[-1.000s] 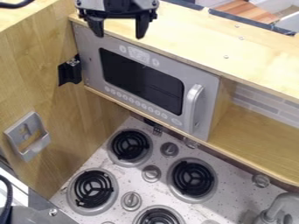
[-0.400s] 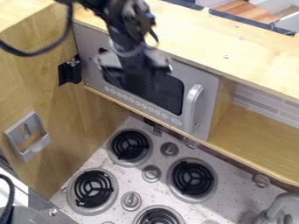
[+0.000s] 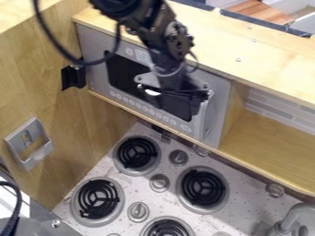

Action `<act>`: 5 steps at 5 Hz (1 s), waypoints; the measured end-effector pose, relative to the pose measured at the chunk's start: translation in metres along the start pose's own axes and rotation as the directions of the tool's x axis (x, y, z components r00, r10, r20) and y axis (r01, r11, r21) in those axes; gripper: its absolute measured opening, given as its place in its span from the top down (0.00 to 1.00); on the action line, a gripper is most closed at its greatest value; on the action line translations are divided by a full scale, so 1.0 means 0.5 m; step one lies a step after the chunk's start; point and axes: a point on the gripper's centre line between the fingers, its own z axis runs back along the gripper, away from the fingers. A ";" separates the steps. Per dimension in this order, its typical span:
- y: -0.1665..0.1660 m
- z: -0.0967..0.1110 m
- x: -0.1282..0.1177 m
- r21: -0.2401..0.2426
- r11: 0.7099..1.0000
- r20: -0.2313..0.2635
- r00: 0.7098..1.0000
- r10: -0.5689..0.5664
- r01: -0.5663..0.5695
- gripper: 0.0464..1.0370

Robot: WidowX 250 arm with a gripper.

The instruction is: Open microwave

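Just right of centre, we have the open gripper [image 3: 172, 98] beside the handle [image 3: 200, 122]; the microwave [image 3: 218, 107] is shut, so we judge hooking and pulling are left

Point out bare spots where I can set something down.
Bare: the shelf right of the microwave, and the top board right of the arm, apart from small screws. Crowded: the stove, with burners and knobs, and the microwave's front, where the gripper hangs.
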 end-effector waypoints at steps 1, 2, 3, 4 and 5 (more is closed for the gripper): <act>-0.030 -0.006 0.006 -0.009 0.995 0.009 0.995 -0.098 0.098 0.04; -0.045 -0.011 0.014 -0.018 0.991 0.016 0.991 -0.134 0.134 0.04; -0.061 -0.023 0.017 -0.029 0.983 0.005 0.984 -0.179 0.179 0.04; -0.068 -0.047 0.022 -0.026 0.979 -0.025 0.979 -0.201 0.200 0.04; -0.069 -0.065 0.031 -0.017 0.976 -0.040 0.975 -0.220 0.219 0.08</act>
